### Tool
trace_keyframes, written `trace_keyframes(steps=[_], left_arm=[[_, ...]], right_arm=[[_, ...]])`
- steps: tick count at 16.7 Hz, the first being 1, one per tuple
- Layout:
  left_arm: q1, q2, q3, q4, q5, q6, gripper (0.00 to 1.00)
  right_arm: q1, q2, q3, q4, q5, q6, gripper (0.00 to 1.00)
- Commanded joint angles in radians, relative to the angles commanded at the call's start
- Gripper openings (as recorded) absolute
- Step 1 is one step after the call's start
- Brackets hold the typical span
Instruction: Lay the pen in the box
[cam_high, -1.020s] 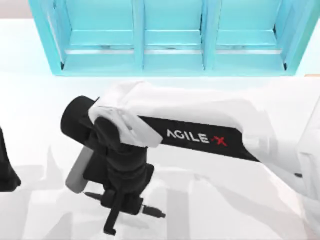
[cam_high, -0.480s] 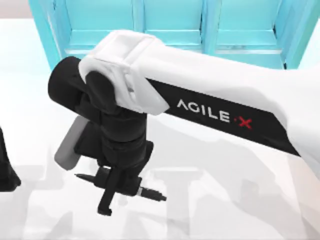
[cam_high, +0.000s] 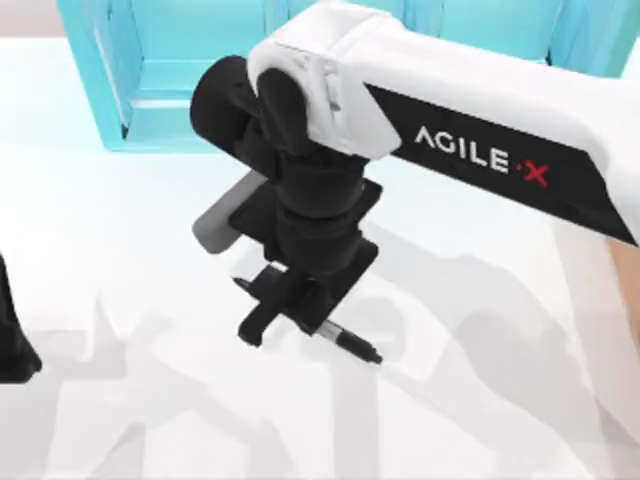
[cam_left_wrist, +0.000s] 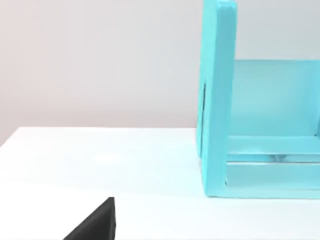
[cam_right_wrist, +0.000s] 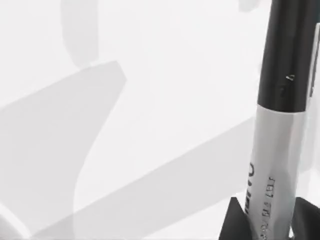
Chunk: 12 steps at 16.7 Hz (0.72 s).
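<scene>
The right gripper, at centre frame in the top view, clamps the pen above the white table, below the turquoise shelf unit; the left arm sits parked at the left edge.

Bright, even light; soft grey shadows streak the white table.

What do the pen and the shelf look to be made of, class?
Pen: likely plastic; smooth black end, satin silver-grey barrel bearing printed lettering, held in the right gripper. Shelf: looks like painted board or plastic; flat, even turquoise panels with a faint sheen, no grain.
</scene>
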Motion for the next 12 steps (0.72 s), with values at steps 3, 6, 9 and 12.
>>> trace_keyframes(steps=[3, 6, 9, 12], left_arm=[[0.000, 0.000, 0.000, 0.000, 0.000, 0.000, 1.00], [0.000, 0.000, 0.000, 0.000, 0.000, 0.000, 1.00], [0.000, 0.000, 0.000, 0.000, 0.000, 0.000, 1.00], [0.000, 0.000, 0.000, 0.000, 0.000, 0.000, 1.00]], right_arm=[[-0.202, -0.030, -0.045, -0.019, 0.019, 0.216, 0.00], [-0.446, -0.077, -0.104, -0.034, 0.048, 0.485, 0.00], [-0.703, -0.137, -0.170, -0.042, 0.082, 0.768, 0.00], [-0.942, -0.204, -0.235, -0.043, 0.112, 1.022, 0.00]])
